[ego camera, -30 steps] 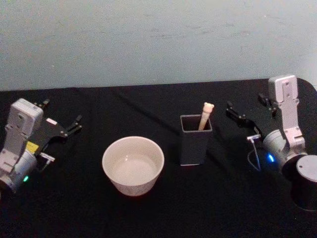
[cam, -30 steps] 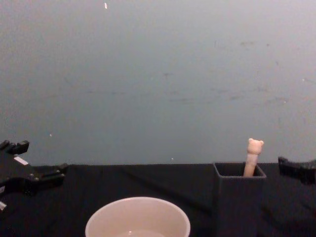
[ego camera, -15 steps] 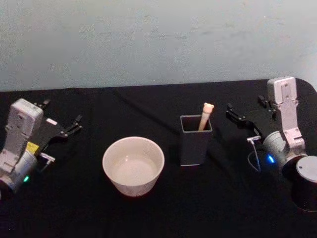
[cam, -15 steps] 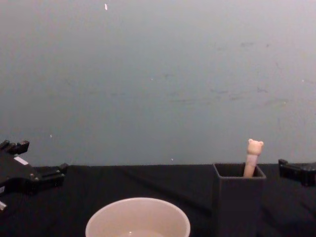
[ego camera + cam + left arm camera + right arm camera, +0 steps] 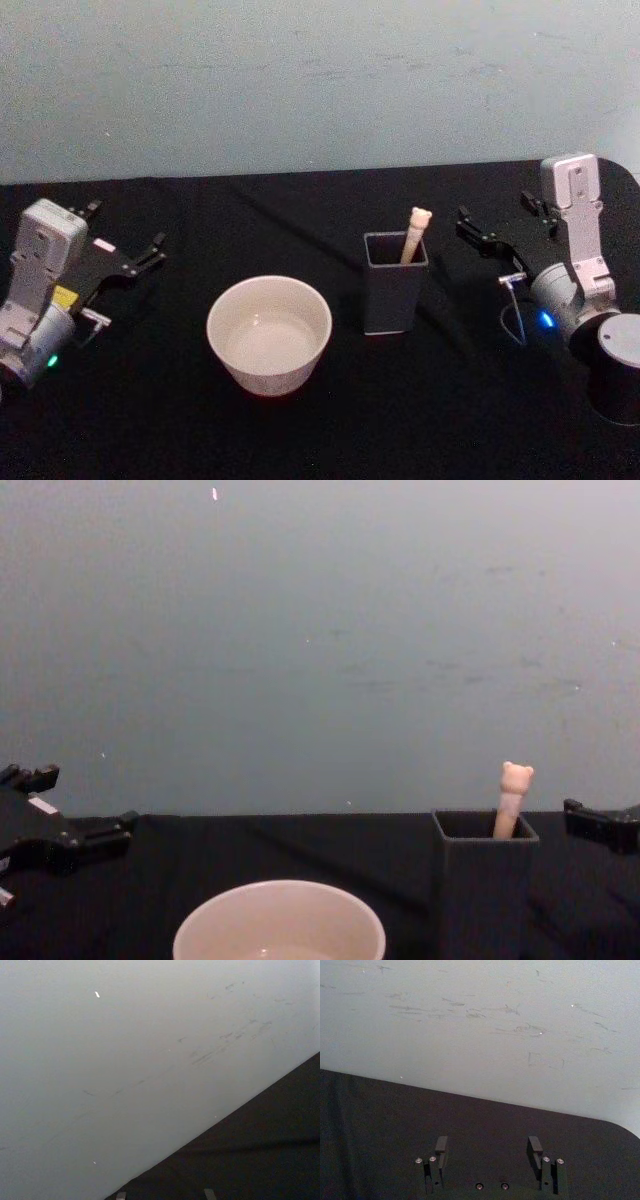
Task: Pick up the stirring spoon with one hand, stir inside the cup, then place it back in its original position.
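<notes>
Spoon bowl hidden inside holder, cup beside, right gripper and left gripper fingers spread.

Right hand is holding its two fingers apart, gap empty, pointing toward 12 o'clock over black table. Scuffed grey wall is filling beyond.

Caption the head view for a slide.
Stirring spoon stands in the dark holder beside the cup; open right gripper and left gripper flank them.
</notes>
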`<move>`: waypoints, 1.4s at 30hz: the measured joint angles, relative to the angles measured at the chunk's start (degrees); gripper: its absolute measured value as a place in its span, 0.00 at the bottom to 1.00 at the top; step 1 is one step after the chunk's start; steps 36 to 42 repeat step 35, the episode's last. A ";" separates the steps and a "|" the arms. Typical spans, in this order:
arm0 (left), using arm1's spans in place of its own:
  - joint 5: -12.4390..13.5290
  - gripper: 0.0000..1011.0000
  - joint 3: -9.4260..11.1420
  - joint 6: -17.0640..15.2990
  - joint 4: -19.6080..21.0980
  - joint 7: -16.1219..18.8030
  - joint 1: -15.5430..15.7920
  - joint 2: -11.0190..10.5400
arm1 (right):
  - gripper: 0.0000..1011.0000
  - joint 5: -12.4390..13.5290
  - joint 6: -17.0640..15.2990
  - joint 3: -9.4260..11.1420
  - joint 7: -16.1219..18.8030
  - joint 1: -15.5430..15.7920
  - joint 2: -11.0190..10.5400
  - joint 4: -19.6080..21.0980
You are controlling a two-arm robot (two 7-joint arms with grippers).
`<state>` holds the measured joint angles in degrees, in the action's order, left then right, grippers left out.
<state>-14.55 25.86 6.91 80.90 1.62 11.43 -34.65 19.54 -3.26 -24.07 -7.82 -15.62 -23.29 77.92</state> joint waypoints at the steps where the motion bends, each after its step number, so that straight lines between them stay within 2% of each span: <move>1: 0.00 0.99 0.00 0.00 0.00 0.00 0.00 0.00 | 0.99 0.00 0.01 0.00 -0.01 -0.01 0.00 0.00; 42: 0.00 0.99 0.00 0.00 0.00 0.00 0.00 0.00 | 0.99 0.00 0.08 0.00 0.00 -0.04 0.00 0.00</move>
